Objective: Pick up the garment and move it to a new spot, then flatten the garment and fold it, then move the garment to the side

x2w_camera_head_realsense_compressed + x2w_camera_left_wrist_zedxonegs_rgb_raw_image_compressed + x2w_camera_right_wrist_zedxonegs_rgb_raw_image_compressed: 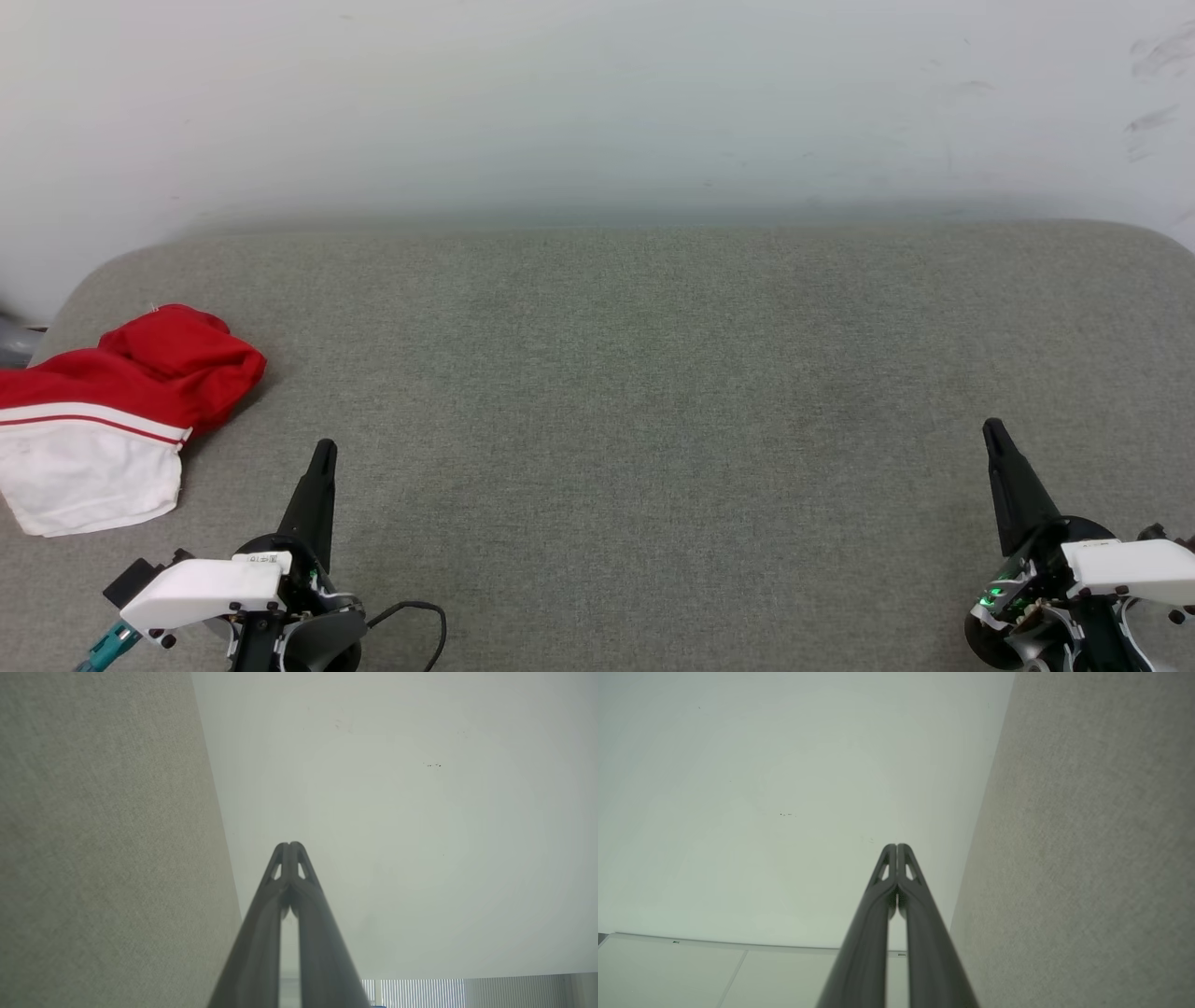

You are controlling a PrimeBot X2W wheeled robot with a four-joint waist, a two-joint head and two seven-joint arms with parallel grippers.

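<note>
Crumpled red and white garment (112,411) on grey fabric counter (653,373); left claw (324,450) near it, right claw (992,429) well apart, both pressed together

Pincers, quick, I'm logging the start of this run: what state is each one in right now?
Left pincer: closed, holding nothing.
Right pincer: closed, holding nothing.

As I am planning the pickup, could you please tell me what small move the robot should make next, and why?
Probably swing the left gripper toward the garment, opening its jaws on the way: the garment lies crumpled at the left end of the surface, far nearer this gripper than the right gripper, and both are shut and empty.
</note>
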